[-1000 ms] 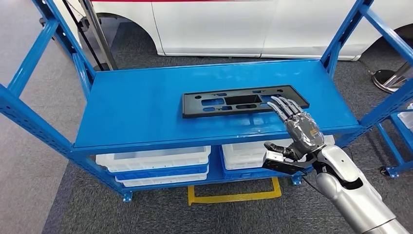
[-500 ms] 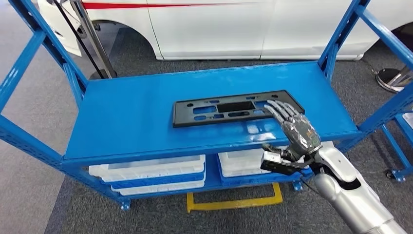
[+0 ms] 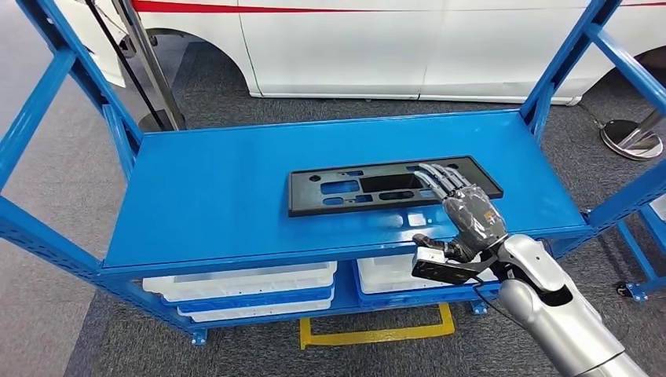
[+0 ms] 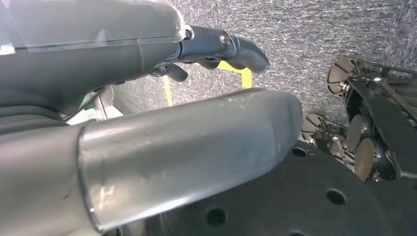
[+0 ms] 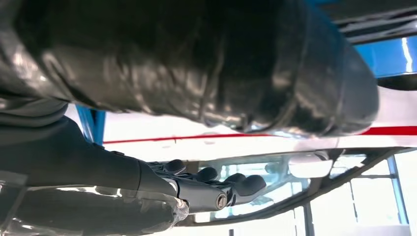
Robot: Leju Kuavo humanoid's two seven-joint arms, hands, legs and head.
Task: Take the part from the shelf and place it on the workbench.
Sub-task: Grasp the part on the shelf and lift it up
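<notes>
A flat black plastic part (image 3: 369, 187) with several cut-outs lies on the blue shelf top (image 3: 212, 188), right of centre. My right hand (image 3: 463, 210) reaches in from the front edge, its fingers (image 3: 437, 177) stretched out flat over the part's right half and its thumb down by the shelf's front lip. I cannot tell whether the fingers touch the part. In the right wrist view the right hand (image 5: 201, 189) holds nothing. My left hand (image 4: 196, 98) hangs low over grey carpet, fingers apart and empty.
White bins (image 3: 243, 283) sit on the lower shelf. Blue uprights (image 3: 561, 75) rise at the shelf corners. A white car (image 3: 393, 47) stands behind the rack. A yellow floor marking (image 3: 377, 334) lies in front, and a round stand base (image 3: 628, 137) at the right.
The camera has shifted a little. My right hand has moved only a little over the part, its fingertips still over the cut-outs.
</notes>
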